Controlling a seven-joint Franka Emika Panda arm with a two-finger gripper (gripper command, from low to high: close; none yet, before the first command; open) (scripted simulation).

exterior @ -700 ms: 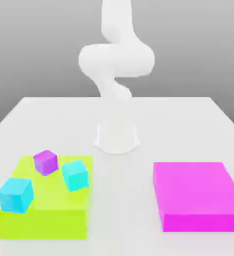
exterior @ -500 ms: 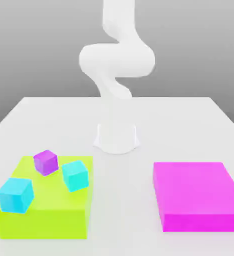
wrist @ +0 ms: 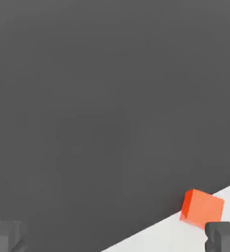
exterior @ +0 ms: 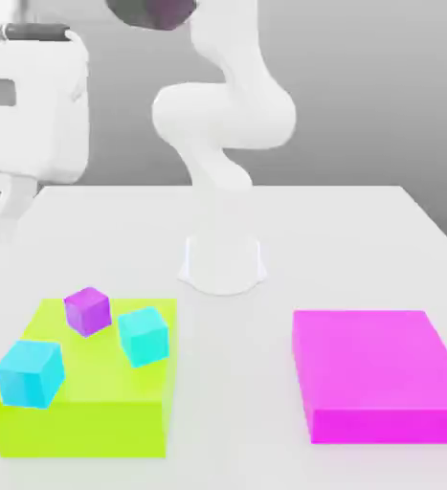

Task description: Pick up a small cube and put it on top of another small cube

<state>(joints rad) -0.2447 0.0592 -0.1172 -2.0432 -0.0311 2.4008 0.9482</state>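
Jaws: I see my gripper [wrist: 115,238] spread wide, holding nothing.
Cubes: a purple cube [exterior: 87,311] and two cyan cubes [exterior: 143,336] [exterior: 30,372] sit apart on the lime block [exterior: 102,407], at the worktop's [exterior: 227,383] seven o'clock.
Magenta block [exterior: 375,373]: at four o'clock.
Orange cube [wrist: 201,208]: near one fingertip, on a white surface.

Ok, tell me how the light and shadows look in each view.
Exterior view: soft, even light; the white table fades into a grey backdrop, and the lime block, magenta block and cubes cast hardly any shadow, their front faces just darker. Hand view: flat dark grey background, an orange cube bright on a pale surface, the dark fingers at the frame's edge.
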